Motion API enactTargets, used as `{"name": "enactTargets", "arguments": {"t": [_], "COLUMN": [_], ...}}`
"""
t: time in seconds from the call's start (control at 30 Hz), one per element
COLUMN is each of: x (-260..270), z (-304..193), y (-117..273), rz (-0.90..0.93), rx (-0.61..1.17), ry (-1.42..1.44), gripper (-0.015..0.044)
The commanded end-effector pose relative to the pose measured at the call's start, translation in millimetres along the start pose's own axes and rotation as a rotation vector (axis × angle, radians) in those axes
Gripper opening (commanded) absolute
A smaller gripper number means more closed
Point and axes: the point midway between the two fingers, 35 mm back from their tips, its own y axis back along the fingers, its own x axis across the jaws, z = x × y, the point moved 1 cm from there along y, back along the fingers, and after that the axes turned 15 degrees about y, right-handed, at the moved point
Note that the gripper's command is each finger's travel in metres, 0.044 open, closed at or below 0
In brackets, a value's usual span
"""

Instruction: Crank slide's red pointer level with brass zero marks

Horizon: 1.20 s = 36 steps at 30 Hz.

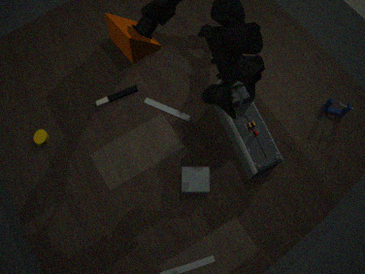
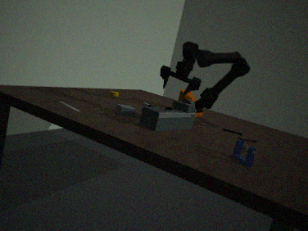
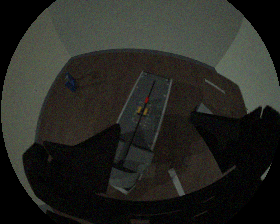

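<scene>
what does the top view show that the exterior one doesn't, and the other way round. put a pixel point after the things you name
Only the top view: the red pointer (image 1: 255, 132) and the brass zero marks (image 1: 250, 124) on the machine's upper face.

Only the exterior view: a table leg (image 2: 4, 127) and the side wall (image 2: 254, 33) behind the arm.

Both: the gray machine (image 1: 239, 143) (image 2: 174, 121), the orange wedge (image 1: 119, 33) (image 2: 186, 95), the yellow cylinder (image 1: 41, 136) (image 2: 115, 93), the pale gray box (image 1: 195, 179) (image 2: 125, 110) and the blue bracket (image 1: 336, 110) (image 2: 239, 151).

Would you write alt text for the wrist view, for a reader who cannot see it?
The open gripper hangs over a long grey machine, its red pointer beyond two brass marks, not level with them. A blue object lies off to the left.
</scene>
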Motion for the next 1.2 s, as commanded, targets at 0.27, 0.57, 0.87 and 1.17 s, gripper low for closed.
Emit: {"name": "enactTargets", "arguments": {"t": [0.27,0.57,0.87,1.17], "x": [-2,-9,-2,37], "z": [-2,12,25,24], "y": [0,17,39,61], "rz": [-0.009,-0.007,-0.021,-0.084], "rx": [0.000,0.000,0.005,0.021], "ry": [-0.006,-0.003,-0.036,-0.164], "gripper": [0.0440,0.0440,0.0440,0.0440]}}
